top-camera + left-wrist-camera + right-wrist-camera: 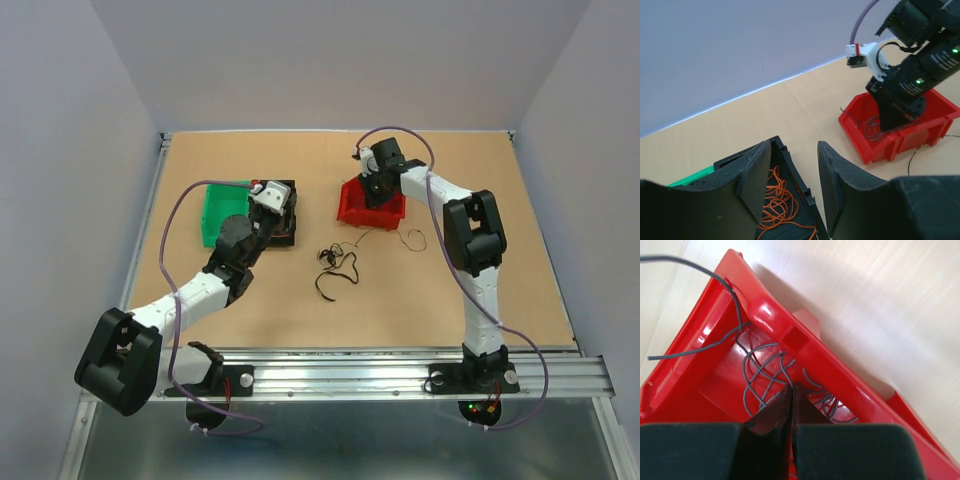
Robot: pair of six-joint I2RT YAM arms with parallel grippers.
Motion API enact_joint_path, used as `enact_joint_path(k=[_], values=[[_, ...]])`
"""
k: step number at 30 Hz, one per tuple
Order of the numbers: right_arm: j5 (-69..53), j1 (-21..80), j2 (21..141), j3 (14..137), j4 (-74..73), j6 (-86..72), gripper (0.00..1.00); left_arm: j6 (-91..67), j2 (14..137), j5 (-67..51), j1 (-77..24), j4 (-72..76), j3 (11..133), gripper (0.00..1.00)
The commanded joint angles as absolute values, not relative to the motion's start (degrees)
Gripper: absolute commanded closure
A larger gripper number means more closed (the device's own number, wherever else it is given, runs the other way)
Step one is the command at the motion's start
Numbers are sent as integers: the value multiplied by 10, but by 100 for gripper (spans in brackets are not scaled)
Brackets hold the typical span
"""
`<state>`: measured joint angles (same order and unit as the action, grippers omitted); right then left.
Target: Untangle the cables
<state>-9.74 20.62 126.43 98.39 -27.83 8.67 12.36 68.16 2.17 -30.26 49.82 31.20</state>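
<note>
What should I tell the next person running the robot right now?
Left gripper: open, over the black bin holding the orange cable.
Right gripper: shut, down in the red bin at the grey cable; unclear if it pinches a strand.
Done: orange and grey sit in separate bins.
To do: the black cable lies loose on the table; a grey end trails over the red rim.

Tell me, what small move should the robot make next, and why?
Probably swing the left arm over to the black cable lying loose on the table: its jaws stand open above the orange cable, which already lies in the black bin.
</note>
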Motion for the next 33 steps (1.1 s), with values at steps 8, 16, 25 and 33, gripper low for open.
enact_joint_path(k=[8,16,25,33], values=[[-65,216,1270,1056,-329,98,95,163,673,-59,-301,490,330,46],[-23,241,1187,1052,-329,69,70,171,673,-78,-301,482,331,43],[17,241,1109,1008,-289,-17,45,198,698,-139,-308,441,350,30],[18,243,891,768,-133,-129,17,249,761,-152,-353,377,394,28]])
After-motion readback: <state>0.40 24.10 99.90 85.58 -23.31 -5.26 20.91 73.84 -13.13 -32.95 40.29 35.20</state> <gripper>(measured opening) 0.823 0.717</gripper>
